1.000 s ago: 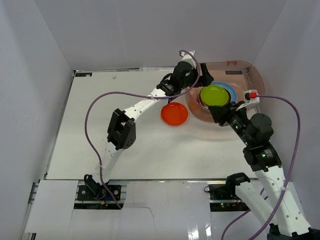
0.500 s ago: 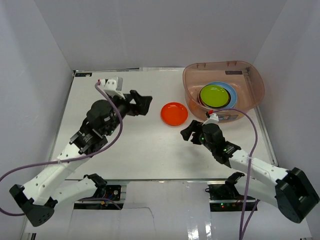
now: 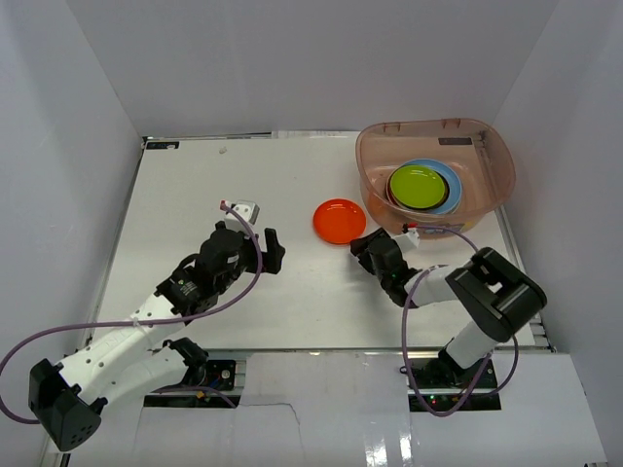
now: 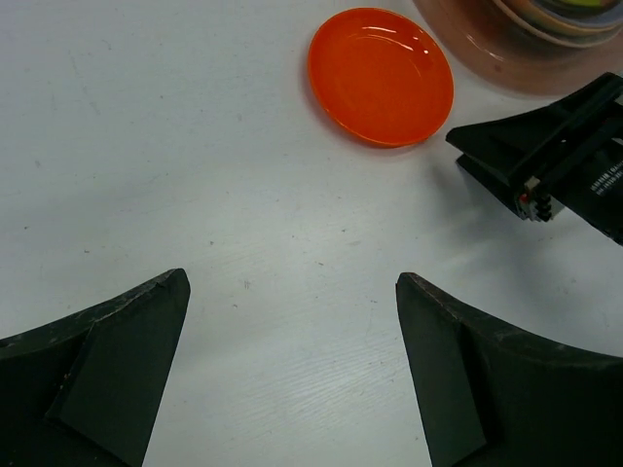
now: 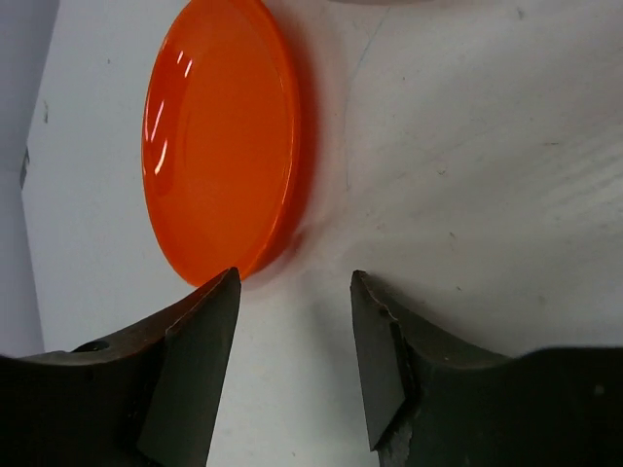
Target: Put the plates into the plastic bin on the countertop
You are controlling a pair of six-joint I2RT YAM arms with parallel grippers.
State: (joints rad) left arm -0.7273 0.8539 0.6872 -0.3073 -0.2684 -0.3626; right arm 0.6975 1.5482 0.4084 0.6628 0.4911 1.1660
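Note:
An orange plate (image 3: 340,221) lies flat on the white countertop (image 3: 195,195), just left of the translucent pinkish plastic bin (image 3: 496,180). In the bin a green plate (image 3: 417,185) lies on a light blue plate (image 3: 451,191), with more plates under them. My left gripper (image 3: 273,251) is open and empty, well above the countertop, left and near of the orange plate (image 4: 382,75). My right gripper (image 3: 362,248) is open and empty, its fingertips right at the near right edge of the orange plate (image 5: 219,146). The left wrist view shows my left gripper (image 4: 292,282) wide open; the right wrist view shows my right gripper (image 5: 294,277) open.
White walls (image 3: 58,146) enclose the countertop on the left, back and right. The bin's wall (image 4: 467,39) stands close behind my right gripper (image 4: 531,161). Purple cables (image 3: 58,336) trail from both arms near the front edge.
Both arms have drawn back from the bin. The left gripper has dropped toward the near side of the table. The right arm has folded low, its gripper now at the orange plate's edge.

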